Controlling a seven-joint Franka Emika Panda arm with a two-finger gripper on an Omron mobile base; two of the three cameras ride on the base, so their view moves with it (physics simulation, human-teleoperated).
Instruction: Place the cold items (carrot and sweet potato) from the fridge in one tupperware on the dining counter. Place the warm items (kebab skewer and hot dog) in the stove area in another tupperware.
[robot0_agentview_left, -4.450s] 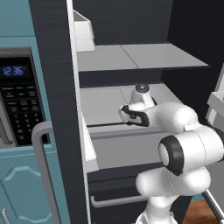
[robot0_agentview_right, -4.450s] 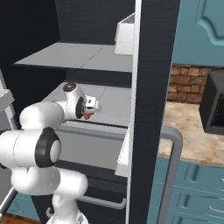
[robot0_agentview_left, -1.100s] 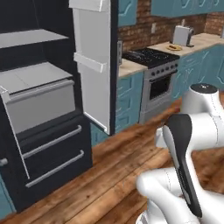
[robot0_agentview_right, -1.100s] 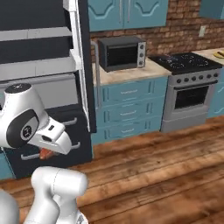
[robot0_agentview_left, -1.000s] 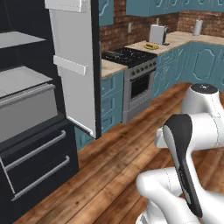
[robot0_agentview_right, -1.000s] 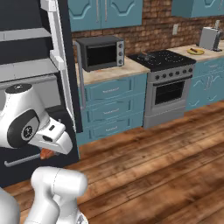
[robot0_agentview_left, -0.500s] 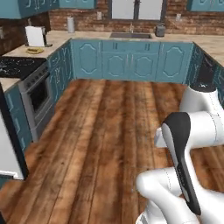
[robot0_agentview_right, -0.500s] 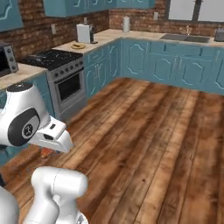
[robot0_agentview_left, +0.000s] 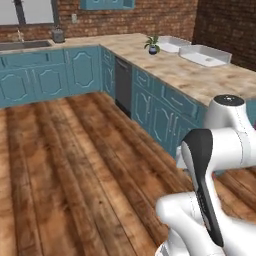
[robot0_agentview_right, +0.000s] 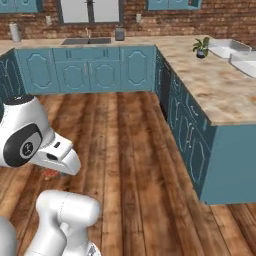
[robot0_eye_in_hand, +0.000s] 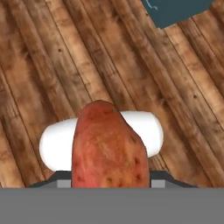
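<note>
- The stubby reddish-orange sweet potato (robot0_eye_in_hand: 108, 146) with small dark specks stands close in front of the hand camera, rising from the bottom of the hand view and tapering to a rounded tip.
- The gripper (robot0_eye_in_hand: 107, 181) holds it: the sweet potato sits between the fingers, which are parted about the root and clamped on it. The finger tips themselves are hidden behind it.
- In the right base view a small reddish patch of the sweet potato (robot0_agentview_right: 50, 173) shows just under the white hand, low at the left, above the brown wooden plank floor (robot0_agentview_right: 130, 150).
- In the hand view the sweet potato hangs over the same plank floor (robot0_eye_in_hand: 52, 65), with a corner of teal cabinet (robot0_eye_in_hand: 175, 11) at the top edge.
- The long beige marbled stone surface on a teal base (robot0_agentview_left: 200, 75) runs along the right of the left base view, well apart from the gripper.
- 2 white rectangular shallow tubs stand on that surface at its far end, just beside each other: the nearer tub (robot0_agentview_left: 205, 55) and the farther tub (robot0_agentview_left: 172, 44).
- A small green plant in a dark blue pot (robot0_agentview_left: 152, 45) stands on the surface just beside the farther tub.
- In the right base view the same surface (robot0_agentview_right: 215, 85) carries the plant (robot0_agentview_right: 201, 48) and both tubs (robot0_agentview_right: 240, 55) at the right edge.
- Teal cabinets (robot0_agentview_right: 90, 67) under a beige top line the far brick wall.
</note>
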